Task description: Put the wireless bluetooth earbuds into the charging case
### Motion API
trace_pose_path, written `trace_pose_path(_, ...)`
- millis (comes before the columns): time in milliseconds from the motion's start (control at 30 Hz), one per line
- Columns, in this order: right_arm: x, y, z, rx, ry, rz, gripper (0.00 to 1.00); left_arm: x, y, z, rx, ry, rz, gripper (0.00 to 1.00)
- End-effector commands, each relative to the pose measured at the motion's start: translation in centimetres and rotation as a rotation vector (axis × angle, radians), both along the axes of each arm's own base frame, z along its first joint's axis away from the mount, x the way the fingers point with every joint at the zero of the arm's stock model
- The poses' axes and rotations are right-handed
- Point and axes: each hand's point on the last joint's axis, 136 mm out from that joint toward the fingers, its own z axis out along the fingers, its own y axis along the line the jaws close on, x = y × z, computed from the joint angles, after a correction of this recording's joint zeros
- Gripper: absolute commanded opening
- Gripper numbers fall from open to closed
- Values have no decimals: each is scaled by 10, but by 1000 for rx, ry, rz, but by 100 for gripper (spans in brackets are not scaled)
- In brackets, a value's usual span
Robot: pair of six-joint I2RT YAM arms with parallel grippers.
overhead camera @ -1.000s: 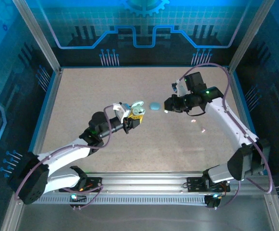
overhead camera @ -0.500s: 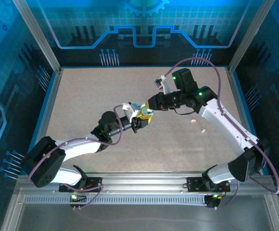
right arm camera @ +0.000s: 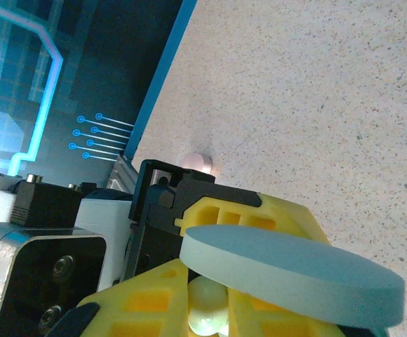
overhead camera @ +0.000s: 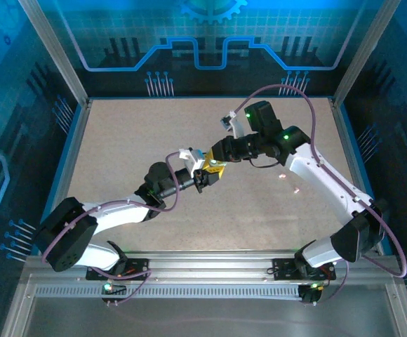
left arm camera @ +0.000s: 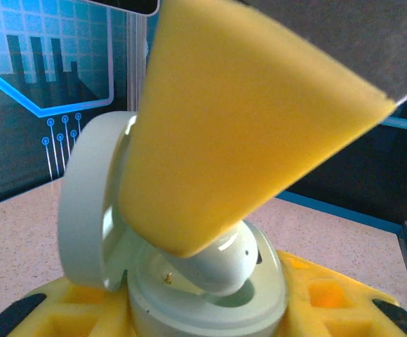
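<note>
My left gripper (overhead camera: 207, 175) is shut on the pale charging case (left arm camera: 259, 309), whose lid (left arm camera: 84, 210) stands open on the left. My right gripper (overhead camera: 216, 160) meets it from the upper right and is shut on a glossy whitish earbud (left arm camera: 221, 270). The earbud sits tilted in the case's well, with a yellow right finger (left arm camera: 224, 126) pressing on it from above. In the right wrist view the earbud (right arm camera: 207, 305) shows between my yellow fingers, below a blue-grey disc (right arm camera: 295, 274) that looks like the case's lid.
A small pale round piece (right arm camera: 198, 163) lies on the speckled table (overhead camera: 133, 140) beyond the right gripper's black body. Blue rails and a metal frame (overhead camera: 70, 140) border the table. Both arms meet near the table's middle.
The right arm has swung left from the table's right middle to the left gripper and brought the earbud onto the open case. The left gripper shifted slightly right.
</note>
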Motion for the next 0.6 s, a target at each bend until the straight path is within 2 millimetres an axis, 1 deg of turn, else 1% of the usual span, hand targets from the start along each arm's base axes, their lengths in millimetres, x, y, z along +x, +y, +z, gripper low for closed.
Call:
trace_pose_path(0,1,5,5,-2,-52,-2,18,-5,-7,29,-74,-60,-32,34)
trace_pose_path(300,-1,-2,1,-62,-80,-7,22,-4,-3,35,-89,-75,-10,34)
trace_pose_path(567,-3,-5,-1,-107,-85,-5,22,-4,-3,37,-92,-79,-9,34)
